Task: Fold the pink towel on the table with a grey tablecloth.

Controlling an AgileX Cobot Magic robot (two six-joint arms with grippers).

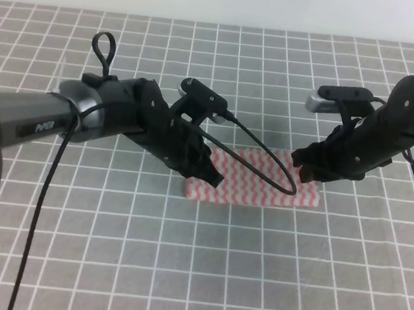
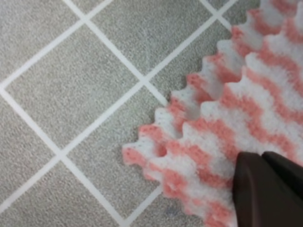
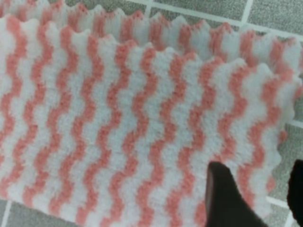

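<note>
The table (image 1: 107, 263) is the largest thing, a flat spread of grey cloth ruled into squares by thin white lines; the left wrist view shows its weave as a fine, speckled nap. The towel (image 1: 263, 182) lies on it a little right of the table's middle, a thin fleecy cloth with pink-and-white wavy stripes and pinked, saw-toothed edges. From above it reads as a wide, low strip. Only the wrist views show that it lies in two layers: in the right wrist view a second jagged edge peeks out beyond the upper layer's far edge, and in the left wrist view the towel (image 2: 222, 137) has one toothed border stepped just inside another.

The left gripper (image 1: 209, 174), black and angular, sits over the towel's left end. The left wrist view shows its dark fingertips (image 2: 265, 189) closed together on the towel's top, though whether cloth is pinched between them I cannot tell. The right gripper (image 1: 303, 171) is at the towel's far right corner; the right wrist view shows two dark fingers (image 3: 227, 198) set narrowly apart over the towel's (image 3: 118, 123) right edge.
</note>
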